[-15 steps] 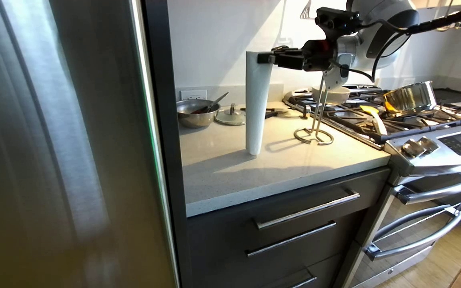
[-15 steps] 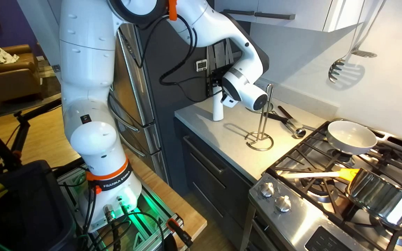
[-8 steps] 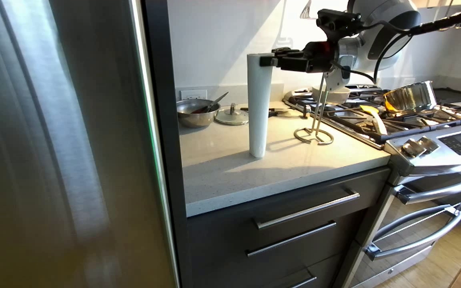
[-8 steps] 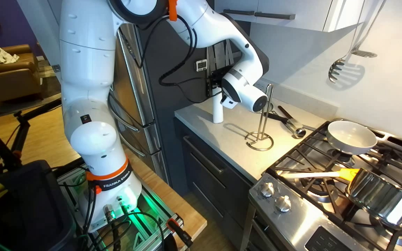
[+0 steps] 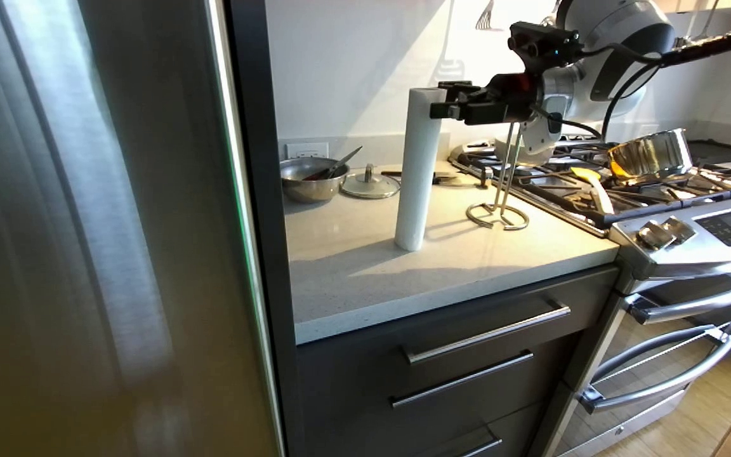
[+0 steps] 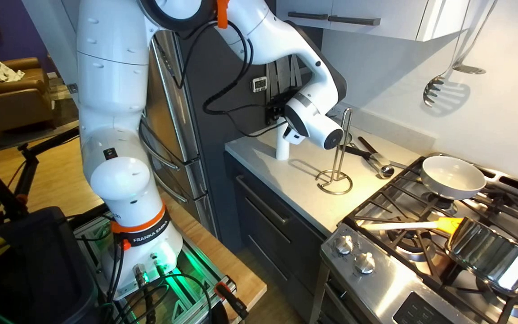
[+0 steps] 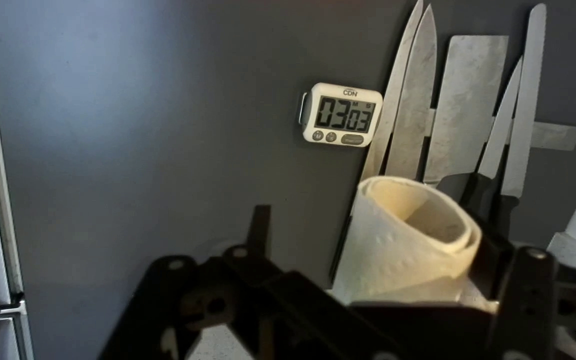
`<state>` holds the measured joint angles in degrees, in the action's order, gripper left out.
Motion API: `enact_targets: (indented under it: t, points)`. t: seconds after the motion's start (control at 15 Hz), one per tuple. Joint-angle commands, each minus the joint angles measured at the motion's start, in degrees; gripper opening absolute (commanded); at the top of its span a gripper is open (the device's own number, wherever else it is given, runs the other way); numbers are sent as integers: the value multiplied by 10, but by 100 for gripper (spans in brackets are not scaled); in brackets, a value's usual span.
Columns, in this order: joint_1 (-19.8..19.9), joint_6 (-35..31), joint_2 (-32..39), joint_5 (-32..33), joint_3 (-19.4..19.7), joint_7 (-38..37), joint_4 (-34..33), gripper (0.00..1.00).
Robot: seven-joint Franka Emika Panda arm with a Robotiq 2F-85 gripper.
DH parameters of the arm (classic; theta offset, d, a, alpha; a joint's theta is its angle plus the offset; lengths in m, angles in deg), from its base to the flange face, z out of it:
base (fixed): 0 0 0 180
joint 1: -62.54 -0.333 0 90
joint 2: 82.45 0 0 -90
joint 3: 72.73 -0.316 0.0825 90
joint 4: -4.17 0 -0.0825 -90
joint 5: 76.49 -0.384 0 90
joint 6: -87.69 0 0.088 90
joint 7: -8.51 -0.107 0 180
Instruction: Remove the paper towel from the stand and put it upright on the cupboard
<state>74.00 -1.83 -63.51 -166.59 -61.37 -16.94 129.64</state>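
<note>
The paper towel [image 5: 417, 174], a tall white roll, stands off the stand with its foot on the pale top of the cupboard [image 5: 353, 285]. It leans a little, its top tilted toward the arm in an exterior view. My gripper [image 7: 375, 245] is open near the roll's upper end. In the wrist view the roll sits between the fingers, close against the right one and apart from the left; whether the right finger touches it is hard to tell. The bare wire stand [image 6: 344, 148] is upright nearer the stove. The arm partly hides the roll [image 6: 282, 150] there.
Behind the roll lie a metal bowl [image 5: 311, 184], a glass lid [image 5: 368, 186] and utensils [image 6: 355, 151]. A dark side wall [image 7: 168, 125] carries a timer [image 7: 342, 115] and several knives [image 7: 465, 110]. The stove [image 6: 367, 301] bears a white bowl [image 6: 452, 177] and a pot [image 6: 497, 256].
The jaws have spread apart around the roll. The gripper has moved slightly down and back toward the stove side; the roll's top has tipped the same way while its foot has settled on the counter.
</note>
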Motion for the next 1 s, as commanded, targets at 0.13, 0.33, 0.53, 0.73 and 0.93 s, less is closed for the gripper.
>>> enact_targets:
  t: [0.13,0.33,0.53,0.73,0.93]
  points:
    - [5,2,-16,15,13,21,25,100]
    - [2,-10,-30,47,24,14,23,99]
    - [2,-7,-46,86,31,3,16,100]
    - [3,-4,-63,120,34,-7,9,100]
    - [3,-9,-79,149,36,-19,3,100]
